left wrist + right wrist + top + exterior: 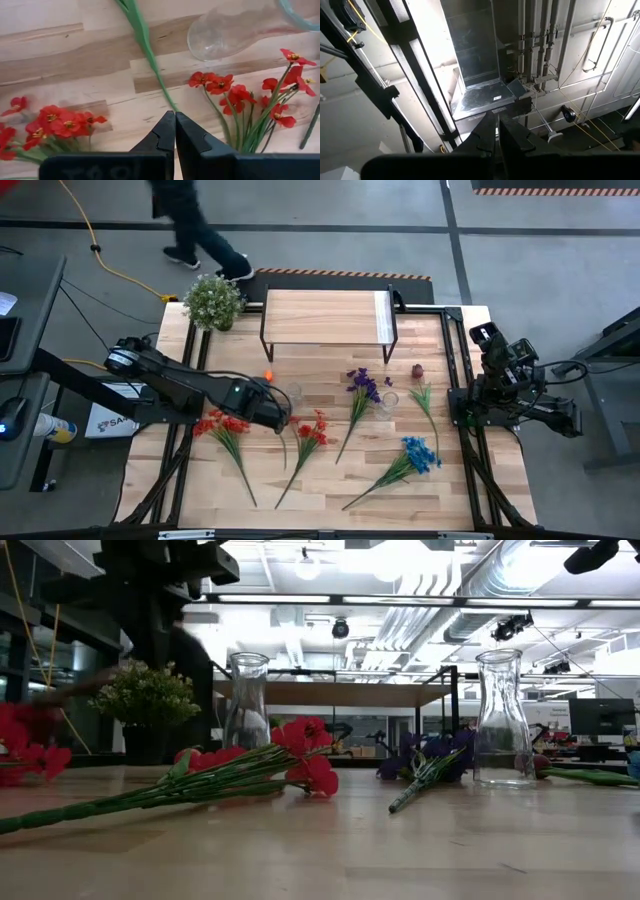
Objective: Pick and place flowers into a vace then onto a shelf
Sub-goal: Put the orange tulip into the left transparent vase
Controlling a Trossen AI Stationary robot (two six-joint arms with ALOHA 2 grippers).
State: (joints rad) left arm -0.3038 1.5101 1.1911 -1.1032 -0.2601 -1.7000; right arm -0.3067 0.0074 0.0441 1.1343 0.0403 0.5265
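Stems of the flowers (300, 442) run long and thin across the pale wood table (330, 490), heads mostly toward the shelf (325, 318), cut ends toward the near edge. Left gripper (175, 131) hangs over them with jaws clenched on nothing. One red cluster (55, 122) lies to one side of the jaws, another red cluster (235, 95) to the other, and a smooth green stem (150, 55) runs away just ahead. A clear glass vase (225, 32) stands beyond. Right gripper (496, 131) is clenched empty, tilted up, well off at the table's side.
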